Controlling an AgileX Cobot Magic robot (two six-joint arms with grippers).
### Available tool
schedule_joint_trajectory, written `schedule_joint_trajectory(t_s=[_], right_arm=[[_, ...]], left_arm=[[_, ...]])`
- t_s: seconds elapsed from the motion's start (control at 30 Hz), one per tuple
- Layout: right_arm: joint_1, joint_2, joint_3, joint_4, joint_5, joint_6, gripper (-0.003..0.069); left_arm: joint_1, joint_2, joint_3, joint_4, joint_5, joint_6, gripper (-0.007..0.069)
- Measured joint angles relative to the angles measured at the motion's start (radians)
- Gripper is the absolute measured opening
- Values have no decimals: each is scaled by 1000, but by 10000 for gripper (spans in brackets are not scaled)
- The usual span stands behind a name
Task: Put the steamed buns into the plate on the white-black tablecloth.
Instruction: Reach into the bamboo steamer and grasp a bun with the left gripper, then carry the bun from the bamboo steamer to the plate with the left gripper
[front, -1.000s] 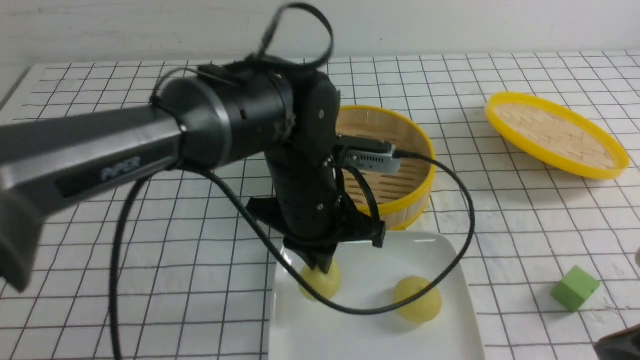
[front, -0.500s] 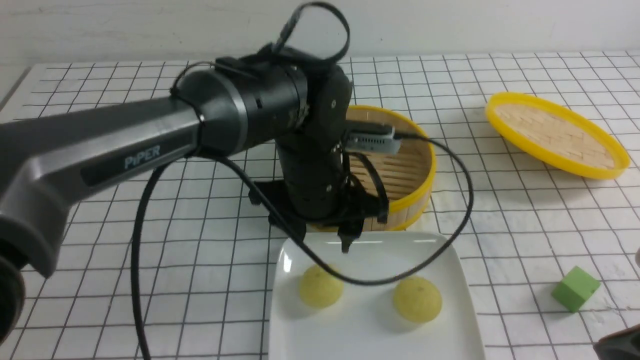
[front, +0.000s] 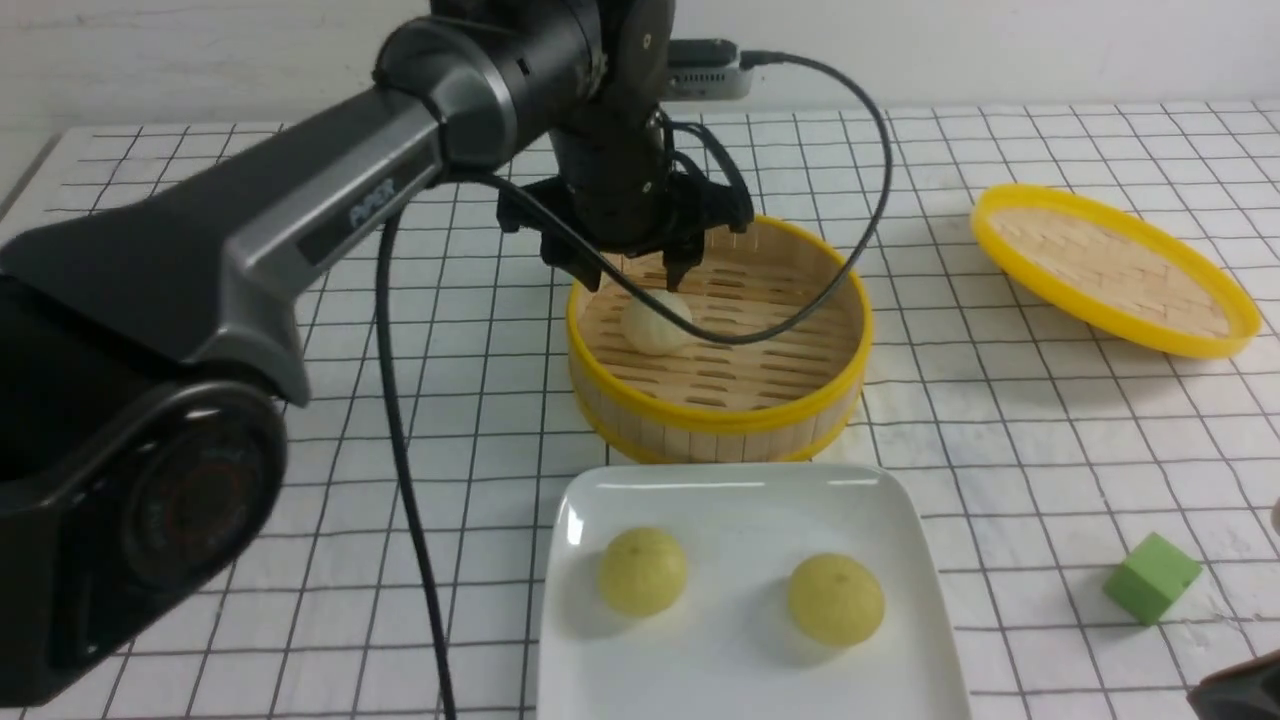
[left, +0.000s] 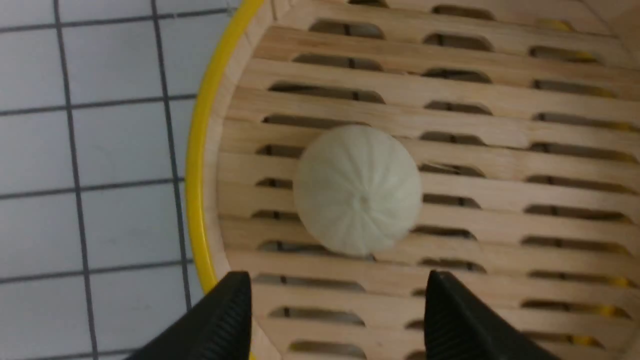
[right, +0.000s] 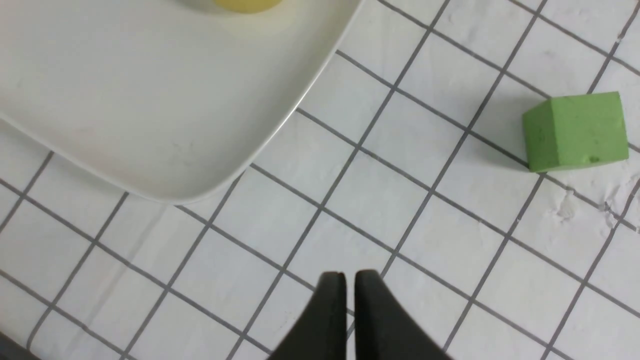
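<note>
The off-white bun (left: 357, 190) sits alone in the bamboo basket (front: 720, 420). Just in front, the white plate (front: 740, 500) holds the left yellow-green bun (front: 642, 571) and the right yellow-green bun (front: 836, 599), all on the checked tablecloth (front: 1000, 430) covering the desk. My left gripper (left: 337, 280) hovers above the basket bun, jaws spread wide, holding nothing. My right gripper (right: 349, 276), jaws nearly touching and empty, hangs near a green cube (right: 575, 131).
</note>
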Motion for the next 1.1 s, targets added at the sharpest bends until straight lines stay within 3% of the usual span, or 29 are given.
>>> schedule_joint_trajectory(t_s=[0.23,0.3,0.37,0.4,0.47,0.5,0.73,0.93,1.1], right_arm=[[0,0,0,0,9,3,60],[0,0,0,0,12,7,63],[0,0,0,0,13,12,66],[0,0,0,0,13,12,67],[0,0,0,0,13,15,71],[0,0,0,0,14,15,73],[0,0,0,0,17,18,83],[0,0,0,0,34,19,91],[0,-18,0,0,47,19,92]], left_arm=[[-1,99,-19,-14,-61,0,377],[-1,117,-19,-14,-83,0,321],[-1,120,-21,-17,-92,0,211],[-1,120,-22,-17,-92,0,201],[-1,115,-26,-41,-71,4,62],[-1,112,-28,-49,-59,14,43],[-1,-13,-92,-149,123,123,27],[-3,-216,-68,-231,140,205,27],[-77,-408,252,-323,144,293,29]])
